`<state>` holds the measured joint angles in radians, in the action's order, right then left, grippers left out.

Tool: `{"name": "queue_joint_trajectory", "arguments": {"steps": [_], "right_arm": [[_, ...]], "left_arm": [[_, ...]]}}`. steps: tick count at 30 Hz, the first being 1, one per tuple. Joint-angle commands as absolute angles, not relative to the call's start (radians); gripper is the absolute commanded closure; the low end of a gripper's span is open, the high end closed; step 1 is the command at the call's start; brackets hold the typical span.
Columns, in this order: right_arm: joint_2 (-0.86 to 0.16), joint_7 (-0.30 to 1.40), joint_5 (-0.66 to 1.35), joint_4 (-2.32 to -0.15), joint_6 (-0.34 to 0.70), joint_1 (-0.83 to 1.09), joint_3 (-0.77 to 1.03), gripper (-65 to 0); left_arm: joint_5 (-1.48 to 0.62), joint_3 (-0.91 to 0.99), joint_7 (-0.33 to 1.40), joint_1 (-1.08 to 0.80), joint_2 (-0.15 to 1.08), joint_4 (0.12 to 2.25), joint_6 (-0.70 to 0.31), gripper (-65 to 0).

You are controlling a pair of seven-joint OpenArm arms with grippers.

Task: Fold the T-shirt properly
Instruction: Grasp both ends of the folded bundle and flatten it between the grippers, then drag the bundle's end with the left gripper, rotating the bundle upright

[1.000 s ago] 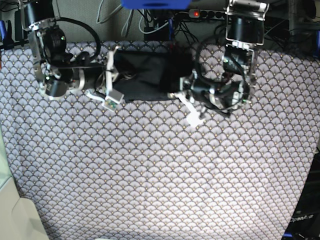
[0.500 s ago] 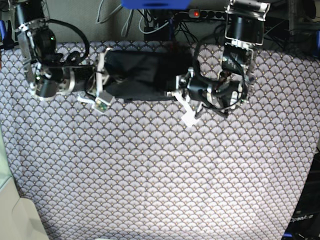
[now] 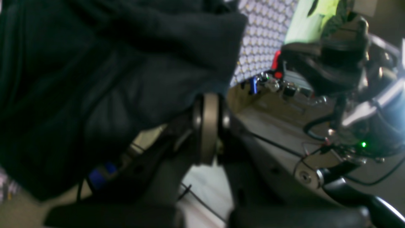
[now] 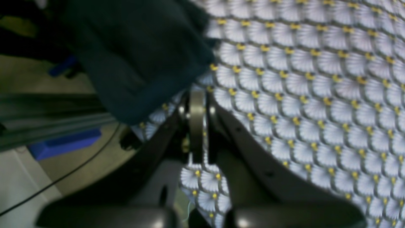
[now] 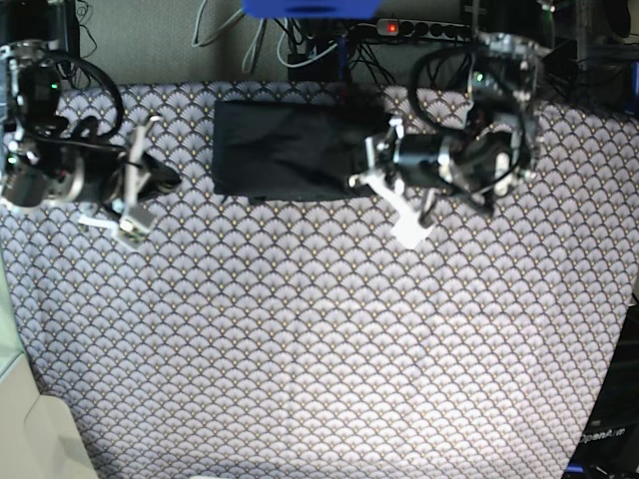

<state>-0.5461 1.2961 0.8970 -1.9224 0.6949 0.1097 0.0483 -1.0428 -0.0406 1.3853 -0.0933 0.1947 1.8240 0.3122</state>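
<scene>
The black T-shirt [image 5: 285, 150] lies as a flat folded rectangle at the back middle of the table. It also shows in the left wrist view [image 3: 95, 79] and the right wrist view [image 4: 136, 53]. My left gripper [image 5: 374, 165] is at the shirt's right edge. In its wrist view the fingers meet at the tip [image 3: 207, 126] with cloth against it; I cannot tell whether cloth is pinched. My right gripper [image 5: 165, 180] is to the left of the shirt, apart from it. Its fingers meet at the tip [image 4: 196, 120] over the tablecloth, with nothing held.
The fan-scale tablecloth [image 5: 319, 329] covers the whole table. Cables and a power strip [image 5: 409, 28] lie behind the back edge, next to a blue object [image 5: 310, 8]. A pale surface [image 5: 20, 419] borders the front left corner.
My right gripper has pulled away to the left, off the shirt's left edge. My left arm has risen a little. The shirt now lies flatter and more rectangular.
</scene>
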Motion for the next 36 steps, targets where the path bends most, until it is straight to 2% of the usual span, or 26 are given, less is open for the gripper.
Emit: {"name": "queue_joint_trajectory", "arguments": {"steps": [1,8,13,19,23,27,36], "right_arm": [[-0.561,1.279,0.912,-1.937,0.698,0.111,0.070,0.0],[-0.562,1.285,0.911,-1.936,0.698,0.113,0.099,0.0],[-0.556,1.283,0.911,-1.934,0.698,0.114,0.099,0.0],[-0.556,1.279,0.911,-1.934,0.698,0.113,0.099,0.0],[-0.545,1.283,0.911,-1.934,0.698,0.111,0.099,0.0],[-0.542,1.285,0.909,-1.933,0.698,0.111,0.099,0.0],[-0.542,1.282,0.909,-1.933,0.698,0.111,0.099,0.0]], "left_arm": [[-1.064,-0.036,1.396,-0.110,0.222,1.851,0.331,0.0],[-1.058,-0.028,1.396,-0.254,0.288,1.982,0.332,0.0],[-1.047,0.053,1.396,-0.326,0.297,1.994,0.334,0.0],[-0.903,0.053,1.396,-0.325,0.294,1.988,0.334,0.0],[-0.831,0.047,1.396,-0.318,0.245,1.986,0.332,0.0],[-0.773,-0.044,1.396,-0.288,0.243,1.979,0.332,0.0],[-0.628,-0.102,1.396,-0.226,0.185,1.802,0.332,0.0]]}}
